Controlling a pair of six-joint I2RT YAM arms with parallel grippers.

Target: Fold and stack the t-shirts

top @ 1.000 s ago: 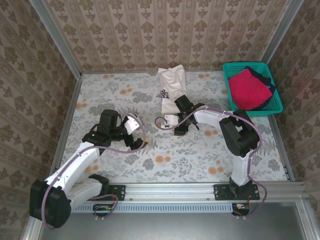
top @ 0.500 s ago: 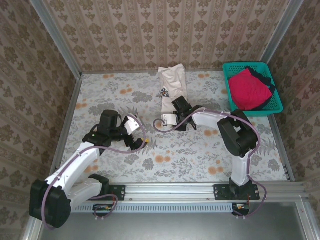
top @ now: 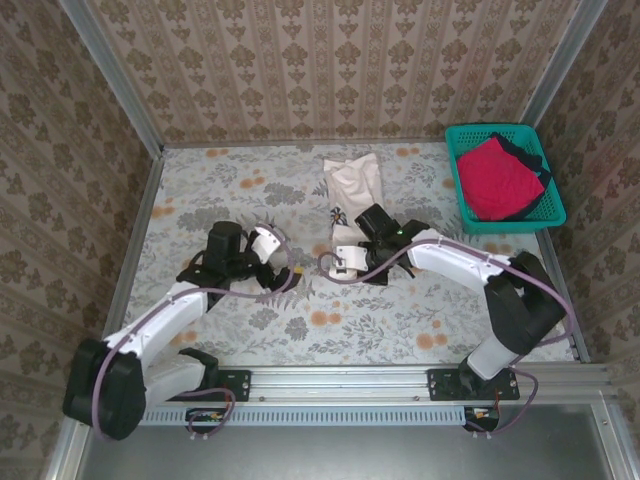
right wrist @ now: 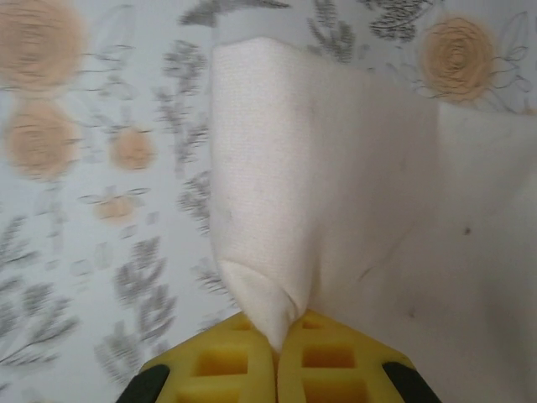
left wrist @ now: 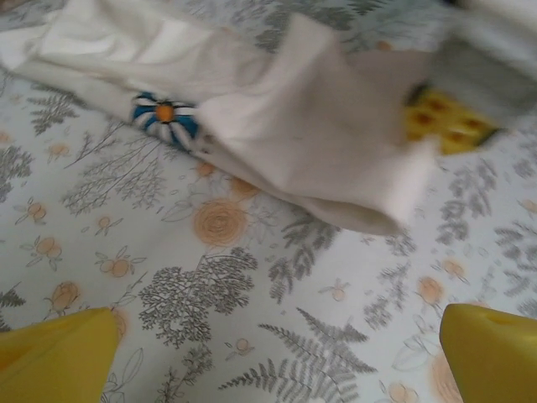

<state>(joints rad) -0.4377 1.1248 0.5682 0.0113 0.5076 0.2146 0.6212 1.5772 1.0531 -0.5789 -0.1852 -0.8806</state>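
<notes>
The cream-white t-shirt [top: 355, 185] with the blue daisy print lies as a long strip at the back middle of the table. Its near end is lifted and pinched in my right gripper [top: 350, 255]. In the right wrist view the yellow fingers [right wrist: 226, 365] are shut on a fold of the cream cloth [right wrist: 319, 185]. My left gripper [top: 288, 275] hovers just left of that end, open and holding nothing. Its yellow fingertips [left wrist: 50, 353] stand far apart over the tablecloth, with the daisy print [left wrist: 165, 117] ahead. The crimson-red t-shirt [top: 497, 178] and the dark one [top: 530, 155] lie in the basket.
The teal mesh basket [top: 555, 215] stands at the back right corner. A floral cloth covers the table [top: 420, 320]. Patterned walls close in the back and both sides, and a metal rail runs along the near edge.
My right gripper has drawn the shirt's near end towards the near edge, and its elbow has swung out to the right. The left gripper has shifted slightly towards the shirt.
</notes>
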